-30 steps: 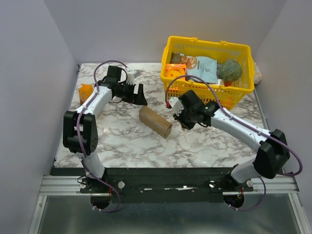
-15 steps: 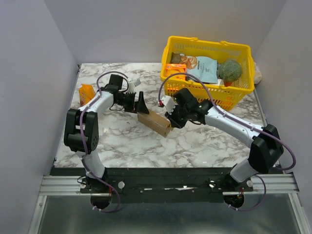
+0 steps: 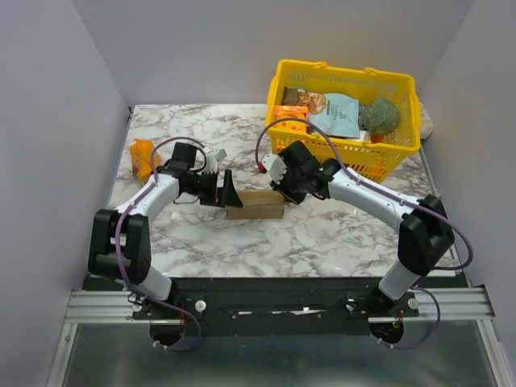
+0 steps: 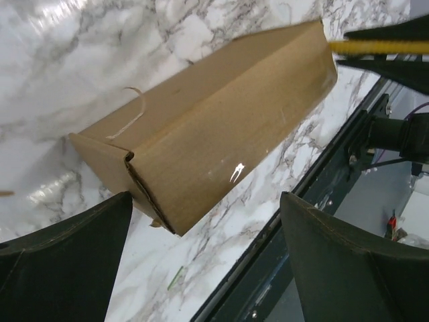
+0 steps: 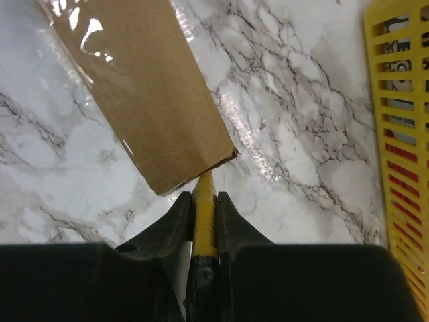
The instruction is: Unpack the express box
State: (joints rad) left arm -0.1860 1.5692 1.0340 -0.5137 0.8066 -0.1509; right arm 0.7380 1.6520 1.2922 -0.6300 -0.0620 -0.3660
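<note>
The express box (image 3: 256, 205), a plain brown carton, lies lengthwise left to right on the marble table's middle. My left gripper (image 3: 228, 192) stands open at its left end. In the left wrist view the box (image 4: 214, 114) lies just ahead of the wide-apart fingers (image 4: 60, 261), not between them. My right gripper (image 3: 284, 187) is shut on a thin yellow tool (image 5: 204, 215). The tool's tip meets the middle of the edge of the box (image 5: 141, 87) at its right end. The same tool (image 4: 379, 45) shows beyond the box in the left wrist view.
A yellow mesh basket (image 3: 403, 145) with packets and a broccoli (image 3: 379, 115) stands at the back right, close behind my right arm. An orange snack packet (image 3: 143, 155) lies at the left edge. The table's dark front rail (image 3: 274, 280) runs well in front of the box.
The box has turned from a diagonal lie to left-right. My left gripper came down to its left end. My right gripper moved left to its right end with the tool.
</note>
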